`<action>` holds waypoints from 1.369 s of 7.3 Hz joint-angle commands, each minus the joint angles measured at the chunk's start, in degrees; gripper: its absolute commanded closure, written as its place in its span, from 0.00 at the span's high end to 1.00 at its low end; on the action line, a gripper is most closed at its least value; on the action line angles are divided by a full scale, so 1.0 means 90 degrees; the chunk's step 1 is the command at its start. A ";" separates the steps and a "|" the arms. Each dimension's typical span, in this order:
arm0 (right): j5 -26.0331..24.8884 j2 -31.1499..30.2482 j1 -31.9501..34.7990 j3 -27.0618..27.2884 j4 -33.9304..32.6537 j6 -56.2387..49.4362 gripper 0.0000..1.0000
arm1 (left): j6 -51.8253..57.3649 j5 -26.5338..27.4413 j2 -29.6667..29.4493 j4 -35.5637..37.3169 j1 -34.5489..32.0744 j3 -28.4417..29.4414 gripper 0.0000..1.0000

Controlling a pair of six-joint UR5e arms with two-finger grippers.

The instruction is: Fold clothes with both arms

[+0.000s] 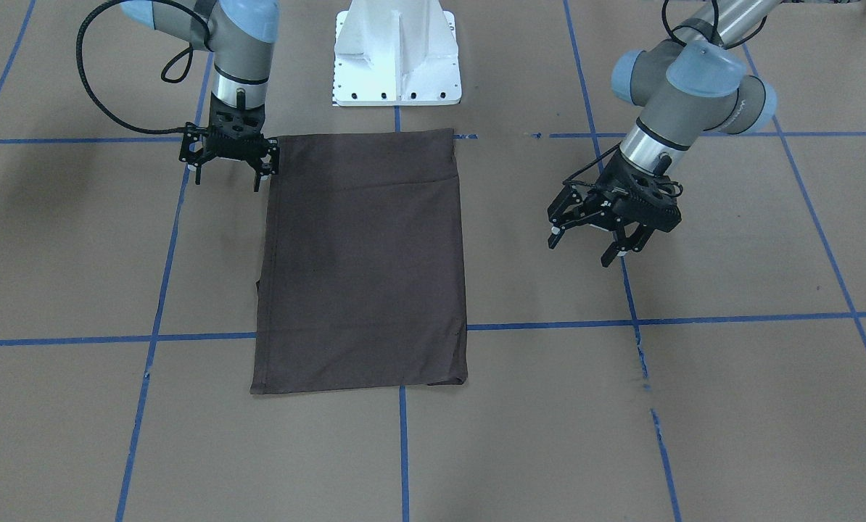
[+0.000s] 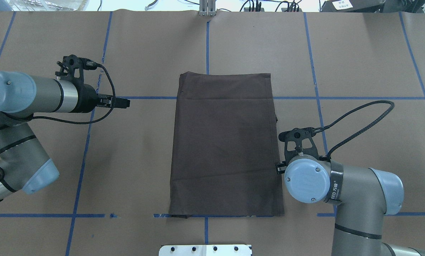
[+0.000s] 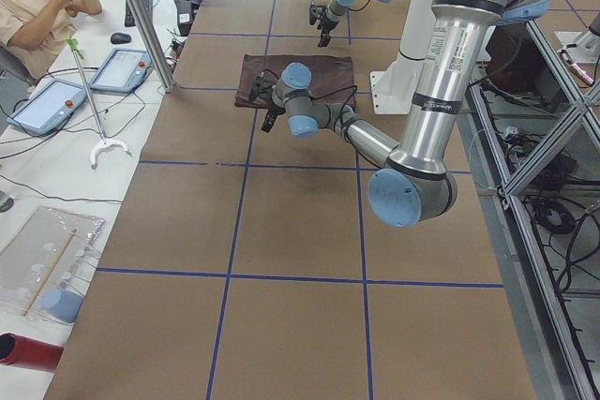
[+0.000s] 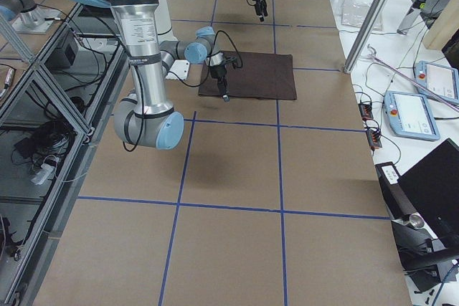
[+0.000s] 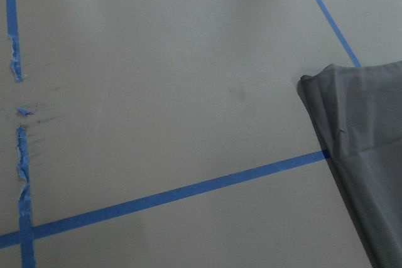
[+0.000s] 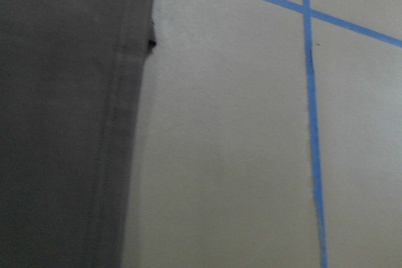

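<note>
Brown paper covers the whole table point(image 1: 730, 420), a blue tape grid point(image 1: 694, 319) runs across it, and dead centre lies the dark brown T-shirt point(image 1: 364, 261). It's flat and already down to a neat tall rectangle. Its long axis runs top to bottom of the front view, from the white pedestal point(image 1: 397, 51) at the top toward the lower edge of the frame.

Now the arms. The right arm point(image 1: 241, 43) drops in at the upper left of the front view, and the left arm point(image 1: 694, 87) reaches in from the upper right. The right gripper point(image 1: 228, 172) is spread wide, just beside the cloth's upper-left corner, with one finger at the long edge. Whether it touches the fabric I can't tell. The right wrist camera looks straight down on that stitched hem.

The left gripper point(image 1: 584, 245) is wide too, and empty. It hangs off the opposite long edge with a clear strip of paper between it and the cloth. Its wrist camera catches only a corner of the shirt at the right of its frame.

So the right side is much the nearer. The shirt lies between the two tools, one at each long side. My read is that the next fold halves that long axis. Before any lift, the left gripper has to close its gap to the corner on its own side.
</note>
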 commanded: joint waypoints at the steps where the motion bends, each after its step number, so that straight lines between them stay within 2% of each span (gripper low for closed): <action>1: 0.0155 -0.0452 0.0015 0.0172 0.2183 0.0786 1.00 | -0.1159 0.0334 0.0029 0.0021 0.0608 -0.0547 1.00; 2: 0.0136 -0.0736 0.0005 0.0241 0.3034 0.1729 1.00 | -0.1869 0.0655 0.0078 0.0021 0.1047 -0.0772 1.00; 3: 0.0039 -0.0787 -0.0024 0.0328 0.3275 0.2550 1.00 | -0.2524 0.1258 0.0233 0.0031 0.1660 -0.1045 1.00; 4: 0.0018 -0.0787 -0.0063 0.0387 0.3287 0.3071 1.00 | -0.3265 0.1651 0.0360 0.0224 0.2208 -0.1319 0.94; 6: -0.0089 -0.0807 -0.0083 0.0466 0.3492 0.3262 1.00 | -0.4587 0.2305 0.0274 0.1053 0.3195 -0.1439 0.68; 7: -0.0128 -0.0807 -0.0083 0.0466 0.3492 0.3262 1.00 | -0.5017 0.2357 0.0235 0.1192 0.3403 -0.1429 0.64; 10: -0.0157 -0.0826 -0.0093 0.0466 0.3492 0.3262 1.00 | -0.5246 0.2338 -0.0010 0.1467 0.3746 -0.1341 0.64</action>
